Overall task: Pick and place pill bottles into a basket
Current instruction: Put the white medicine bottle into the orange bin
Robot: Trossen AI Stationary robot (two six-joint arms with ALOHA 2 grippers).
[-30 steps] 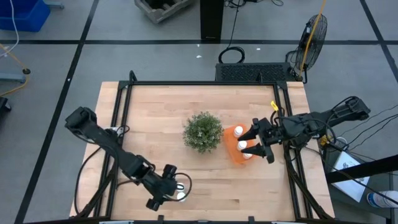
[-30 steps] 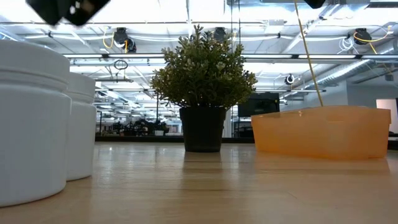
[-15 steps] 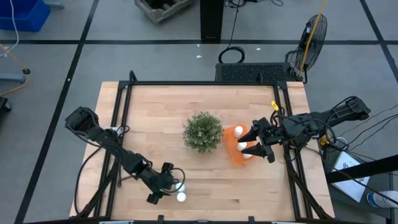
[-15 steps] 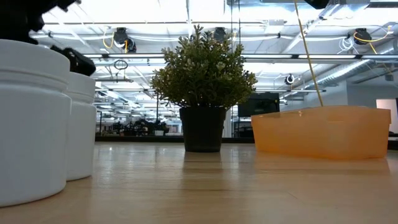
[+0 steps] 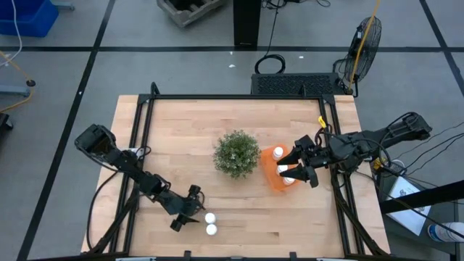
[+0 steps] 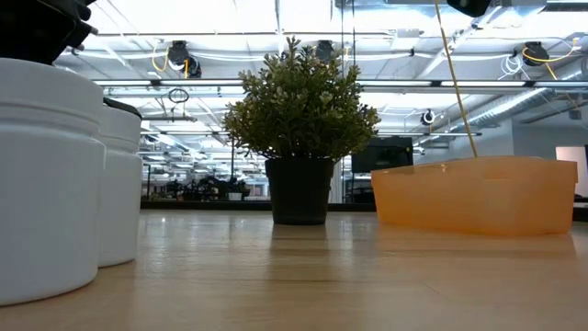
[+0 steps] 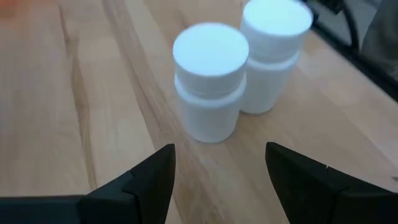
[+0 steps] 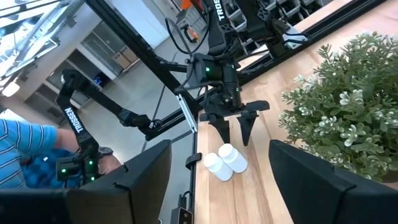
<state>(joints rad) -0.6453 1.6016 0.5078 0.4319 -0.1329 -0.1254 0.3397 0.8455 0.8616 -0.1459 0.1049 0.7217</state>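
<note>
High view: left tool [image 5: 194, 211] spread beside two pill bottles [image 5: 210, 223] near the tabletop's [image 5: 181, 130] front edge.
Right tool [image 5: 298, 168], fingers spread and empty, hangs over the orange basket [image 5: 274, 181] holding three bottles.

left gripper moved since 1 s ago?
Yes. In the high view the left gripper has come down beside the two pill bottles, jaws open.
</note>
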